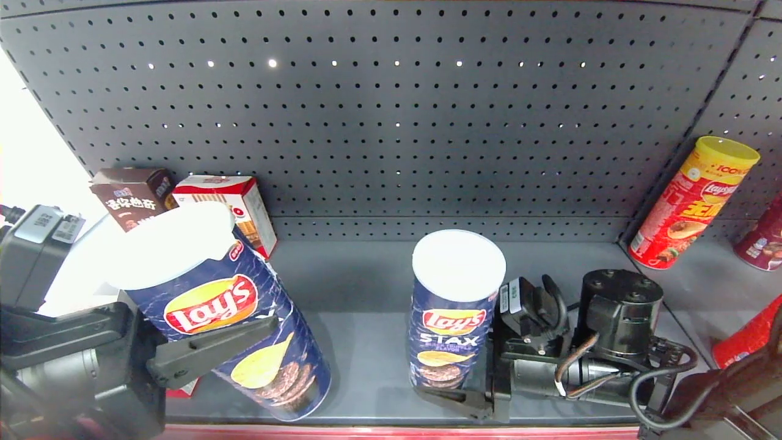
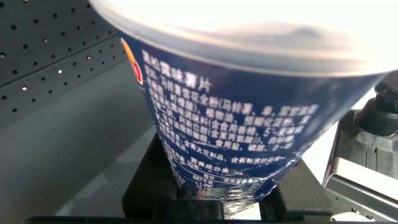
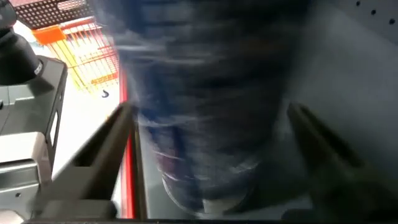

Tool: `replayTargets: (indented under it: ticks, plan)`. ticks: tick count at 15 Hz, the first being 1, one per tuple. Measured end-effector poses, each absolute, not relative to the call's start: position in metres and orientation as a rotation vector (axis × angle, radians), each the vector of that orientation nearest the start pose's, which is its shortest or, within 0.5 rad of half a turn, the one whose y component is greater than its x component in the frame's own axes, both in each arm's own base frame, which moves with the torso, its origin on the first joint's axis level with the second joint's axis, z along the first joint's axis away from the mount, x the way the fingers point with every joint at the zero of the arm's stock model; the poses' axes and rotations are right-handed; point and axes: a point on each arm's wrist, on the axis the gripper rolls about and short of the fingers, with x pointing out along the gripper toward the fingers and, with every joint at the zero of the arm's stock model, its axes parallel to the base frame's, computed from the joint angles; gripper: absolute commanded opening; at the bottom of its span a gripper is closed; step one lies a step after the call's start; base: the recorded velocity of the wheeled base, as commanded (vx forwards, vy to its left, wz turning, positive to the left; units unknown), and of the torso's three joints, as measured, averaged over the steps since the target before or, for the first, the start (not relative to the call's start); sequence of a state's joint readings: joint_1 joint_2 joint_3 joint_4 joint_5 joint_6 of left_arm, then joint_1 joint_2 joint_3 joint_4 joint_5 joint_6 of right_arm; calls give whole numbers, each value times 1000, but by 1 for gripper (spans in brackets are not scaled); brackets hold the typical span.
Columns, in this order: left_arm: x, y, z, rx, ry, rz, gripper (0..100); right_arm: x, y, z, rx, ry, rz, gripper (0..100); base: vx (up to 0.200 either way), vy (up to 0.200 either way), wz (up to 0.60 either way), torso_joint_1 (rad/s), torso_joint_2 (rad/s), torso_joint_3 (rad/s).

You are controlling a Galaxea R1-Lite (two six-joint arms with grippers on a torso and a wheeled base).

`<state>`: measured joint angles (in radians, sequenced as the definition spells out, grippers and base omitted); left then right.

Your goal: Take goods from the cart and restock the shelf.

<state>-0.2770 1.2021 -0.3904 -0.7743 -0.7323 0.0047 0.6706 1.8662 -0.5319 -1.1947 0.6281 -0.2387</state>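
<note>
Left chip can [image 1: 232,318]: blue tube with a white lid, tilted, with its top leaning to the left. Its base is low near the shelf's front edge, and I cannot tell whether it touches.
Left claw [image 1: 244,337]: clenched on the left chip can, around the middle of its body, with one finger lying across the front of the tube.
Boxes: a brown box [image 1: 131,195] and a white-and-red box [image 1: 229,205] stand just behind the tilted tube, against the back panel [image 1: 391,122].
Shelf [image 1: 366,275]: grey board, with bare floor between the two blue tubes.
Middle chip can [image 1: 455,311]: same blue kind, upright on the shelf near the front edge, well apart from the left one.
Right claw [image 3: 208,112]: released, with a finger on each side of the middle chip can near its base. It seems not to be pressing the can.
Red can [image 1: 693,201]: far right, yellow lid, standing upright by the back panel.
Step in hand: the middle tube looks placed, and the left one seems to be on its way to standing.
Next move: likely to bring the left tube upright, set its base flat clear of the boxes, then let go. The right claw should back straight out so it does not knock over the middle tube.
</note>
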Motion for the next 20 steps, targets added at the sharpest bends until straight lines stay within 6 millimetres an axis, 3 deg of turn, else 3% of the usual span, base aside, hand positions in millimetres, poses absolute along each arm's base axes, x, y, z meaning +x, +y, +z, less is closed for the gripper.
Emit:
replayTargets:
  ticks: [2, 5, 11, 15, 20]
  plan:
    - [153, -59, 201, -4, 35, -1011, 0, 223, 193, 124, -207, -10, 1304, 100, 0, 0, 0, 0, 0, 0]
    - [153, -59, 202, -3, 34, -1011, 0, 206, 178, 145, -193, -64, 1265, 100, 0, 0, 0, 0, 0, 0]
    - [151, -59, 203, 1, 23, -1011, 0, 153, 111, 184, -134, -175, 1018, 100, 0, 0, 0, 0, 0, 0]
    - [148, -58, 204, 4, 12, -1014, 0, 109, 60, 174, -135, -141, 805, 100, 0, 0, 0, 0, 0, 0]
    - [141, -57, 202, 6, 10, -1017, 0, 41, 21, 137, -106, -7, 566, 100, 0, 0, 0, 0, 0, 0]
